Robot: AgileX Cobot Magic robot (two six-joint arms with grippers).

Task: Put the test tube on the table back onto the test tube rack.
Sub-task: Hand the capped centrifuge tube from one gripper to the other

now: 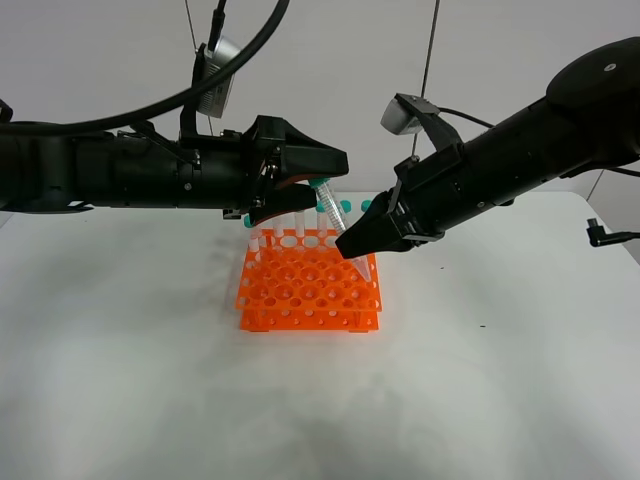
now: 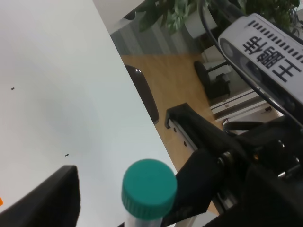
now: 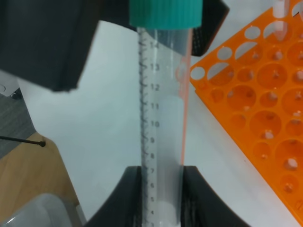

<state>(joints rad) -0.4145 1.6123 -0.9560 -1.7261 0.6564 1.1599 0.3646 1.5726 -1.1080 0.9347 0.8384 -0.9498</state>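
A clear test tube (image 1: pixel 337 228) with a teal cap (image 1: pixel 322 185) hangs tilted over the back of the orange test tube rack (image 1: pixel 310 290), its tip just above the rack's back right holes. My right gripper (image 1: pixel 358 245) is shut on the tube's lower part, as the right wrist view shows (image 3: pixel 162 194). My left gripper (image 1: pixel 305 185) is open, with its jaws on either side of the capped end. In the left wrist view the cap (image 2: pixel 149 187) sits between the fingers (image 2: pixel 52 198), with a gap on one side. The white table (image 1: pixel 150 380) lies below.
Several other teal-capped tubes (image 1: pixel 256 236) stand in the rack's back row, close under both grippers. A small black clamp (image 1: pixel 600 236) sits at the table's right edge. The rack also shows in the right wrist view (image 3: pixel 265 94). The left wrist view shows the table edge (image 2: pixel 137 118) and wooden floor beyond.
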